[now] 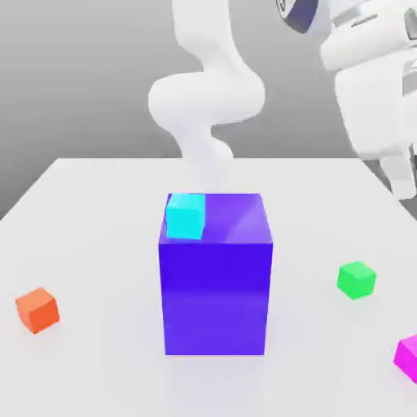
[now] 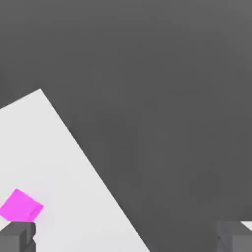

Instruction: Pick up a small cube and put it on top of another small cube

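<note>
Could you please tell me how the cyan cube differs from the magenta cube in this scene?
The cyan cube rests on top of the big blue block; the magenta cube lies on the white table. Cyan sits near the middle of the exterior view, magenta at its right edge. Both are small cubes, similar in size.

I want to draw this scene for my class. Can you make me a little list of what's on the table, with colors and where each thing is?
table: white table
big block: blue-purple block, middle of the table
on top of it: cyan cube, at a top corner
orange cube: exterior view's left, alone
green cube: exterior view's right, alone
magenta cube: exterior view's right edge, on the table
gripper: open, holding nothing
</note>
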You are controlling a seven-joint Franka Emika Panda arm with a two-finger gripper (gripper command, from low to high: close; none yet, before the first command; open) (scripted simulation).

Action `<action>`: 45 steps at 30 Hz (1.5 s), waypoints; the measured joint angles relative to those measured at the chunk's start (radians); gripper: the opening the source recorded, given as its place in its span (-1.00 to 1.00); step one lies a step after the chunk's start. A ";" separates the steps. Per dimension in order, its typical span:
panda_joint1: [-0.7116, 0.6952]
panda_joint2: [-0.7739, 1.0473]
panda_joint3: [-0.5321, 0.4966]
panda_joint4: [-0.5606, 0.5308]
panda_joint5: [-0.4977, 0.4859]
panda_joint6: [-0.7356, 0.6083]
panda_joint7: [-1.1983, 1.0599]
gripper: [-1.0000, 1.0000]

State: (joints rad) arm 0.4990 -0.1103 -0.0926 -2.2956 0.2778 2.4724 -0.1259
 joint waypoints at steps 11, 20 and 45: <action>0.135 0.329 0.075 -0.010 -0.105 0.128 -0.315 0.00; 0.204 0.607 0.078 0.016 -0.258 0.305 -0.384 -1.00; 0.124 0.228 0.301 -0.283 -0.152 0.183 -1.173 -1.00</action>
State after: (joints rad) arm 0.6232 0.1178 0.2084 -2.5785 0.1255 2.6552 -1.2984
